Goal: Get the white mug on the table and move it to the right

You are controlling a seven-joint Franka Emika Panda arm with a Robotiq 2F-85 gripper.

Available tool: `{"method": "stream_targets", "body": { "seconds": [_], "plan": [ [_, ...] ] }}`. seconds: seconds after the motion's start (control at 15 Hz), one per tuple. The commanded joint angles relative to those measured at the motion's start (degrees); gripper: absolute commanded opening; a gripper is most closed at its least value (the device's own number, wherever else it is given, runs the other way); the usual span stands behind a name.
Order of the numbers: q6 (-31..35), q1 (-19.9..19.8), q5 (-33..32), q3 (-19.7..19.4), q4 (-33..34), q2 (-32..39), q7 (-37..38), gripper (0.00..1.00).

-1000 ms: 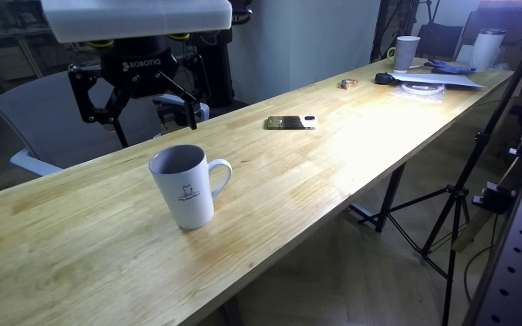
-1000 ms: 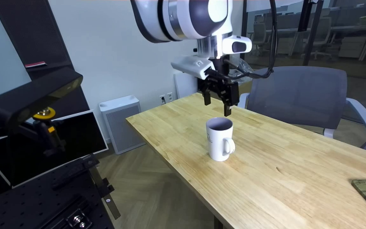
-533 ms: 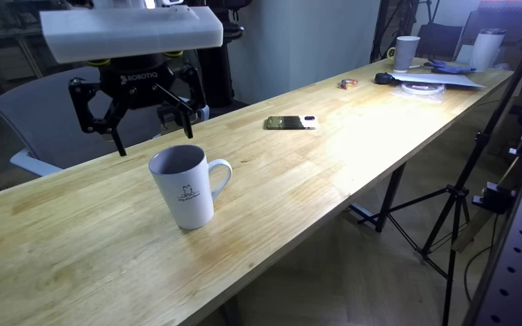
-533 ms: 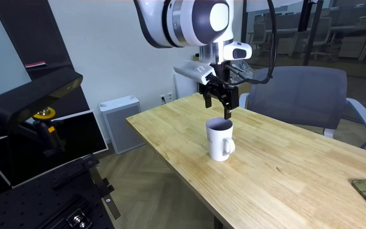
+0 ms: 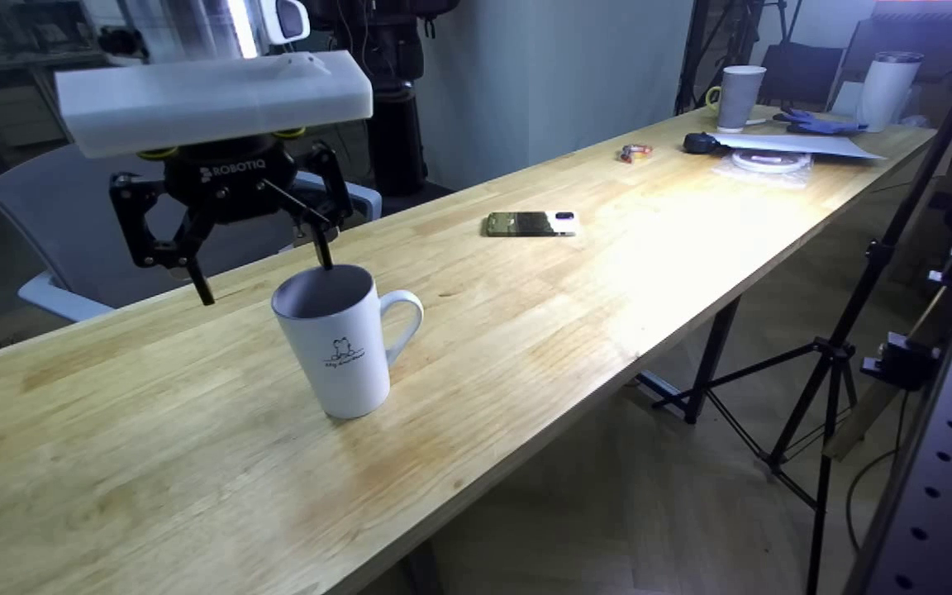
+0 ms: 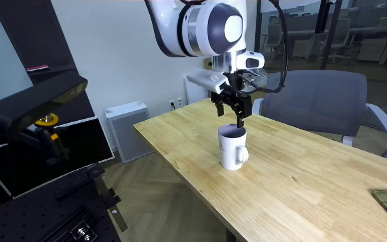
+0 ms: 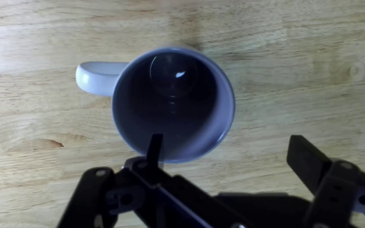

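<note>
Plainly, the gripper (image 5: 268, 283) hangs unclenched, its fingers spread well apart. The white mug (image 5: 352, 372) stands upright on the table (image 5: 162, 446) (handle (image 7: 98, 79) on the side toward the phone (image 5: 530, 224)), and in the wrist view one fingertip (image 7: 154, 147) overlaps its rim; whether they touch, I cannot tell.

Black two-fingered gripper (image 5: 268, 282), toward the far long edge of the light-wood plank table (image 5: 154, 463): bears white capitals (image 5: 238, 168), "ROBOTIQ". Tall white ceramic mug (image 5: 331, 335), between the long edges: carries dark lettering (image 5: 345, 360), too small to read.
</note>
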Motion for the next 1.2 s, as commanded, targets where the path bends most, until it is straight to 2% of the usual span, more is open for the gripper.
{"method": "stream_targets", "body": {
  "seconds": [0.0, 0.47, 1.13],
  "plan": [
    [-2.53, 1.76, -0.06, -0.43, 3.08, 1.47, 1.71, 1.00],
    [-4.38, 3.25, 0.07, -0.41, 4.42, 2.44, 2.37, 1.00],
    [-4.53, 2.83, 0.48, -1.18, 4.25, 4.66, 3.15, 1.00]
  ]
}}
